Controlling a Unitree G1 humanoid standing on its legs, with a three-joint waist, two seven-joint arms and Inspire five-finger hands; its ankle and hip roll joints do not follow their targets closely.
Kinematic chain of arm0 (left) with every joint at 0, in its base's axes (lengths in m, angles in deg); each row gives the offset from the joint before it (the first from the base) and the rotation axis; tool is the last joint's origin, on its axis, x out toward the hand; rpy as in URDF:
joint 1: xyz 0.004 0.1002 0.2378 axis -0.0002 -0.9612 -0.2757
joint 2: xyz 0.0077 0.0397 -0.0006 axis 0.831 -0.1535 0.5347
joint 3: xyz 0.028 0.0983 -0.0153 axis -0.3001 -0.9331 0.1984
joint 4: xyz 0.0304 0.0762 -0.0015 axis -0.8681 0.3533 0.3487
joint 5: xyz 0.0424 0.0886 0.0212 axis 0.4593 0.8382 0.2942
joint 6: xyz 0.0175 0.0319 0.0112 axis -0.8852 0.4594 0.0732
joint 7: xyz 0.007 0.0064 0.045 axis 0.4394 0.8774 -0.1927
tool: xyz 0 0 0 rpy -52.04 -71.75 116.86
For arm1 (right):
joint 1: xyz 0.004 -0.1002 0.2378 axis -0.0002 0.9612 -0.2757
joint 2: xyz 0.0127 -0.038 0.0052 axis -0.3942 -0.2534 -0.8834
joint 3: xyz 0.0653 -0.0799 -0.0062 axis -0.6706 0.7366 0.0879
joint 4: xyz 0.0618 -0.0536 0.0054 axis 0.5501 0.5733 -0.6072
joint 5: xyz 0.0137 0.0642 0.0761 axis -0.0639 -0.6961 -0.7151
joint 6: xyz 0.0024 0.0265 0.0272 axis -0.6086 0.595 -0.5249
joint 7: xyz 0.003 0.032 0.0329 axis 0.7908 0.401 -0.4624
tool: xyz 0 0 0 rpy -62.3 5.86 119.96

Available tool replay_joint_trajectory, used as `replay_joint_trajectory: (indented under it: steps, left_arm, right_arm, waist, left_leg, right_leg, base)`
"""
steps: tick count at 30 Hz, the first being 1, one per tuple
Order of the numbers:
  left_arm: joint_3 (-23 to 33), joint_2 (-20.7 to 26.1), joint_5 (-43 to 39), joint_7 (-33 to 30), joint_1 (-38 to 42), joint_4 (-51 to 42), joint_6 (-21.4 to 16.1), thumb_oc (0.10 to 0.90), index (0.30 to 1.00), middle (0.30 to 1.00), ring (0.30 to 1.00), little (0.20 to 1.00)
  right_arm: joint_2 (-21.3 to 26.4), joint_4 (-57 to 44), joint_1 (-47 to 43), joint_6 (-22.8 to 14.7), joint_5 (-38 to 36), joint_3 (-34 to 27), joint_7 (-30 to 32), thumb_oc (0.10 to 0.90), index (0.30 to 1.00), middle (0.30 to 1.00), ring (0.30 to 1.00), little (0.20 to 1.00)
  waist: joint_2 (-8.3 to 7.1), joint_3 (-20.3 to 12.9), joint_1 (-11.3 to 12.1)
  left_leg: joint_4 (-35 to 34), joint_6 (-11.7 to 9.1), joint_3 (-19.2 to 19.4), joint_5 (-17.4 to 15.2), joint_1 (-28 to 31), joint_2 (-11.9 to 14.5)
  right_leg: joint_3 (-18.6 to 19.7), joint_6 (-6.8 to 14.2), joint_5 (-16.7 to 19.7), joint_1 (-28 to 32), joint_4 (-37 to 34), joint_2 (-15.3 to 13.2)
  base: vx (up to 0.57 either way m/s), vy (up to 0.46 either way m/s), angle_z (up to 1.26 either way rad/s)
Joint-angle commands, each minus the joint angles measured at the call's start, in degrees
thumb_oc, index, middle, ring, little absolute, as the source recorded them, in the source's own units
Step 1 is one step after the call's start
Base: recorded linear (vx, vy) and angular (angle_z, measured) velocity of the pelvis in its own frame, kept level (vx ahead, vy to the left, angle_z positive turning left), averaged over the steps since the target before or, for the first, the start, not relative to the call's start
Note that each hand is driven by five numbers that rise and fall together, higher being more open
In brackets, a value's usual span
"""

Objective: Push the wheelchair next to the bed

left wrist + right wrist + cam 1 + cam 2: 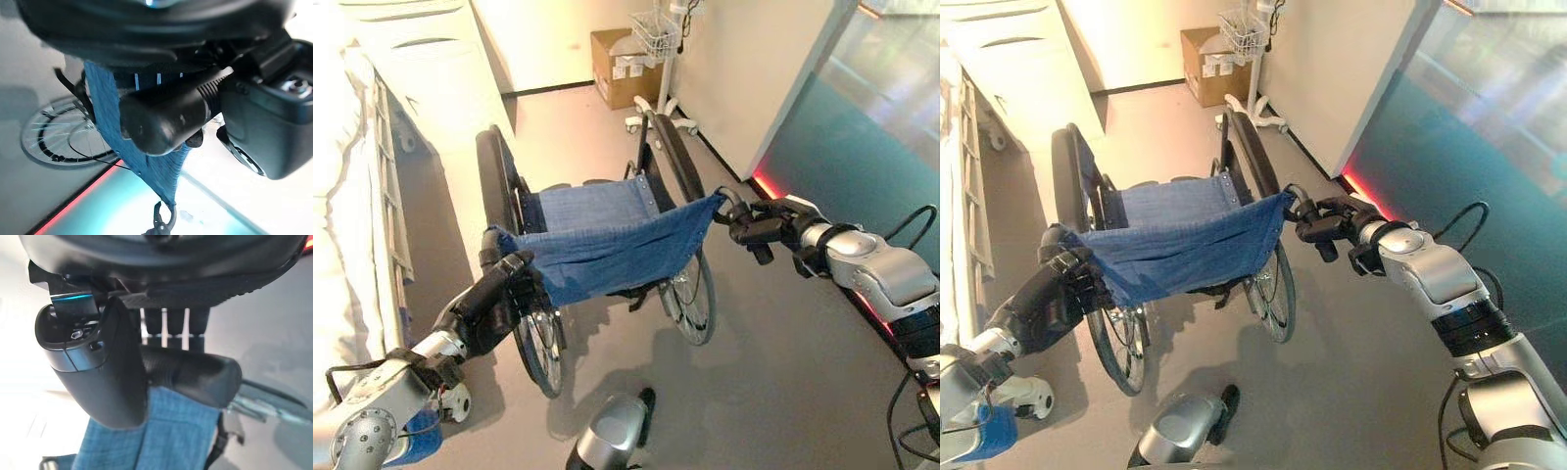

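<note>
A wheelchair (607, 235) with a blue cloth backrest, black armrests and spoked wheels stands on the grey floor in front of me, facing away. The white bed (337, 245) runs along the left side, its side rail (393, 196) close to the chair's left wheel. My left hand (494, 304) is curled round the chair's left push handle (166, 115). My right hand (759, 227) grips the right push handle (195, 374), with the thumb wrapped over it.
A cardboard box (622, 64) and a white wheeled stand with a wire basket (658, 39) stand ahead by the far wall. A white cabinet (431, 59) is at the bed's head. A wall with a red light strip (766, 186) bounds the right side.
</note>
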Motion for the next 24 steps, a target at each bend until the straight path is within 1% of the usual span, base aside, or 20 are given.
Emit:
replay_joint_trajectory:
  steps: [1,2,3,4,5,6,7,8,9,10,11,12,13,15,18,19,21,22,23,24]
  left_arm:
    - [5.18,7.1,0.22,2.65,10.36,-4.09,-12.74,0.4,0.3,0.3,0.3,0.3]
    - [5.16,7.41,-0.15,2.47,10.39,-4.0,-13.3,0.4,0.3,0.3,0.3,0.3]
    - [5.18,7.51,-0.31,2.23,10.38,-4.05,-13.43,0.4,0.3,0.3,0.3,0.3]
    - [5.57,7.99,-1.07,1.93,10.34,-3.94,-13.73,0.4,0.3,0.3,0.3,0.3]
    - [6.06,8.94,-2.44,1.39,10.74,-3.83,-13.5,0.4,0.3,0.3,0.3,0.3]
    - [6.23,9.56,-3.33,1.1,11.0,-3.82,-13.48,0.4,0.3,0.3,0.3,0.3]
    - [6.23,9.69,-3.53,1.09,11.07,-3.83,-13.44,0.4,0.3,0.3,0.3,0.3]
    - [6.19,10.67,-5.23,0.4,11.44,-3.8,-13.66,0.4,0.3,0.3,0.3,0.3]
    - [5.52,10.48,-5.79,0.06,11.85,-4.24,-13.77,0.4,0.3,0.3,0.3,0.3]
    - [4.69,10.26,-5.89,-0.52,12.4,-4.65,-13.87,0.4,0.3,0.3,0.3,0.3]
    - [3.76,10.37,-5.46,-0.56,12.97,-4.53,-14.61,0.4,0.3,0.3,0.3,0.3]
    - [3.61,10.41,-5.35,-0.76,13.06,-4.47,-14.76,0.4,0.3,0.3,0.3,0.3]
    - [3.01,10.81,-4.46,-0.7,13.73,-4.13,-15.0,0.4,0.3,0.3,0.3,0.3]
    - [2.9,11.23,-3.49,-1.42,14.68,-3.83,-14.26,0.4,0.3,0.3,0.3,0.3]
    - [3.15,10.12,-2.27,1.43,13.84,-3.23,-13.52,0.4,0.3,0.3,0.3,0.3]
    - [3.3,9.57,-2.09,1.39,12.72,-3.95,-13.54,0.4,0.3,0.3,0.3,0.3]
    - [3.58,8.92,-1.83,1.0,11.98,-4.85,-12.96,0.4,0.3,0.3,0.3,0.3]
    - [4.09,7.6,-1.24,0.99,10.84,-5.57,-12.08,0.4,0.3,0.3,0.3,0.3]
    - [4.18,7.33,-1.09,0.91,10.57,-5.66,-11.94,0.4,0.3,0.3,0.3,0.3]
    - [4.04,6.77,-1.14,0.85,10.14,-5.78,-11.71,0.4,0.3,0.3,0.3,0.3]
  right_arm:
    - [-0.89,-6.36,-3.77,-11.07,-2.67,0.37,-5.5,0.4,0.3,0.3,0.3,0.3]
    - [-0.63,-6.39,-3.56,-11.47,-2.51,0.19,-5.35,0.4,0.3,0.3,0.3,0.3]
    - [-0.6,-6.5,-3.42,-11.54,-2.43,0.06,-5.37,0.4,0.3,0.3,0.3,0.3]
    - [-0.59,-6.46,-2.82,-12.09,-1.64,-0.41,-5.76,0.4,0.3,0.3,0.3,0.3]
    - [0.07,-6.43,-2.46,-12.63,-0.72,-0.97,-6.47,0.4,0.3,0.3,0.3,0.3]
    - [0.68,-6.61,-2.31,-12.65,-0.49,-1.3,-6.44,0.4,0.3,0.3,0.3,0.3]
    - [0.82,-6.65,-2.28,-12.61,-0.47,-1.39,-6.38,0.4,0.3,0.3,0.3,0.3]
    - [2.37,-6.96,-1.55,-12.87,-0.17,-2.47,-6.91,0.4,0.3,0.3,0.3,0.3]
    - [4.01,-7.37,-0.62,-12.76,-0.61,-3.62,-6.94,0.4,0.3,0.3,0.3,0.3]
    - [4.99,-7.78,-0.19,-12.54,-1.13,-4.09,-6.72,0.4,0.3,0.3,0.3,0.3]
    - [5.71,-8.32,-0.72,-11.99,-2.44,-4.02,-5.47,0.4,0.3,0.3,0.3,0.3]
    - [5.81,-8.48,-0.84,-11.9,-2.67,-3.95,-5.39,0.4,0.3,0.3,0.3,0.3]
    - [5.89,-9.18,-2.36,-10.37,-4.14,-3.61,-4.13,0.4,0.3,0.3,0.3,0.3]
    - [5.81,-10.14,-4.79,-8.03,-5.91,-3.33,-3.3,0.4,0.3,0.3,0.3,0.3]
    - [7.97,-10.2,-6.52,-5.94,-9.11,-2.99,-2.93,0.4,0.3,0.3,0.3,0.3]
    - [9.38,-9.35,-7.81,-6.08,-10.77,-1.89,-3.46,0.4,0.3,0.3,0.3,0.3]
    - [10.35,-9.02,-8.67,-6.15,-12.52,-0.76,-3.25,0.4,0.3,0.3,0.3,0.3]
    - [10.35,-8.26,-8.72,-6.4,-12.6,-0.09,-3.84,0.4,0.3,0.3,0.3,0.3]
    - [10.27,-8.14,-8.63,-6.49,-12.44,0.01,-4.03,0.4,0.3,0.3,0.3,0.3]
    - [9.97,-7.86,-8.08,-6.64,-11.43,0.06,-4.38,0.4,0.3,0.3,0.3,0.3]
  waist:
    - [-3.3,-6.56,-2.21]
    - [-3.34,-6.61,-2.82]
    - [-3.33,-6.64,-3.04]
    - [-3.0,-6.94,-3.45]
    - [-1.9,-7.47,-3.97]
    - [-0.72,-7.52,-4.52]
    - [-0.4,-7.62,-4.7]
    - [1.3,-7.05,-6.13]
    - [2.0,-6.67,-7.16]
    - [2.23,-6.42,-7.83]
    - [1.98,-6.07,-8.49]
    - [2.12,-5.96,-8.62]
    - [1.87,-5.67,-8.88]
    - [1.33,-5.43,-9.07]
    - [-0.34,-6.99,-8.64]
    - [-1.17,-7.98,-8.47]
    - [-1.47,-8.56,-8.62]
    - [-1.71,-8.67,-8.65]
    - [-1.73,-8.63,-8.69]
    - [-1.75,-8.24,-9.08]
  left_leg:
    - [-8.1,-5.74,-3.48,3.58,-0.9,-6.11]
    - [-7.51,-5.92,-4.91,3.44,-0.96,-6.09]
    - [-7.25,-6.0,-5.33,3.35,-0.98,-6.11]
    - [-6.2,-6.15,-6.22,3.18,-1.14,-5.98]
    - [-4.74,-6.59,-8.33,2.94,-0.82,-5.24]
    - [-4.13,-7.36,-10.62,2.79,-0.08,-4.22]
    - [-4.07,-7.58,-11.16,2.93,-0.07,-3.86]
    - [-2.87,-8.81,-15.07,2.16,1.4,-2.54]
    - [-1.77,-9.49,-18.5,1.45,2.32,-2.21]
    - [-1.33,-9.88,-20.84,0.05,3.46,-1.87]
    - [-2.23,-10.55,-23.26,-2.53,5.67,-0.39]
    - [-2.37,-10.66,-23.62,-3.08,6.21,-0.04]
    - [-3.72,-11.39,-25.21,-4.65,8.52,2.23]
    - [-5.29,-12.36,-26.37,-5.71,11.05,5.07]
    - [-3.96,-14.08,-27.82,-3.64,10.07,7.27]
    - [-2.89,-15.32,-28.2,-0.8,9.43,8.76]
    - [-1.38,-16.1,-28.01,1.76,8.78,9.81]
    - [3.72,-17.06,-26.02,6.18,6.6,10.54]
    - [4.95,-17.22,-25.7,6.87,5.92,10.56]
    - [10.2,-17.36,-23.57,8.91,3.58,10.82]
  right_leg:
    - [0.53,2.27,34.66,3.83,-5.11,9.63]
    - [2.9,2.27,35.29,2.24,-4.82,9.52]
    - [3.3,2.27,34.99,1.89,-5.05,9.09]
    - [3.47,2.27,32.38,2.03,-7.02,6.28]
    - [2.78,0.89,28.28,2.22,-10.17,-0.11]
    - [2.55,-1.27,24.36,1.17,-13.45,-3.1]
    - [2.57,-1.76,23.82,0.78,-14.43,-3.22]
    - [4.1,-3.95,18.49,-1.15,-19.95,-4.02]
    - [6.11,-4.54,19.07,-2.81,-24.28,-5.33]
    - [7.72,-4.11,22.12,-4.93,-26.52,-8.24]
    - [9.91,-2.75,27.35,-8.7,-29.7,-12.76]
    - [9.97,-2.52,27.96,-8.6,-30.26,-12.99]
    - [11.07,-1.25,31.21,-10.48,-34.07,-15.33]
    - [11.96,-0.29,32.94,-11.64,-34.58,-15.92]
    - [11.21,0.05,28.42,-8.55,-35.74,-12.92]
    - [10.18,-0.78,25.34,-7.48,-35.5,-10.61]
    - [9.54,-1.92,23.64,-6.96,-35.45,-9.22]
    - [8.1,-3.83,22.14,-5.61,-35.81,-8.02]
    - [7.77,-4.17,21.94,-5.29,-35.94,-7.83]
    - [6.58,-5.46,21.32,-4.62,-35.84,-7.26]
  base:
    - [0.22,-0.26,0.31]
    - [0.18,-0.14,0.4]
    - [0.24,-0.096,0.43]
    - [0.29,-0.092,0.2]
    - [0.35,-0.155,0.07]
    - [0.24,-0.147,0.0]
    - [0.26,-0.233,0.15]
    - [0.27,-0.249,0.51]
    - [0.38,-0.335,1.18]
    - [0.39,-0.429,1.64]
    - [0.32,-0.379,1.35]
    - [0.39,-0.521,0.79]
    - [0.32,-0.404,0.46]
    - [0.42,-0.518,0.26]
    - [0.4,-0.414,1.13]
    - [0.31,-0.273,1.09]
    - [0.31,-0.262,0.5]
    - [0.26,-0.227,0.19]
    - [0.21,-0.235,0.53]
    - [0.12,-0.196,0.53]
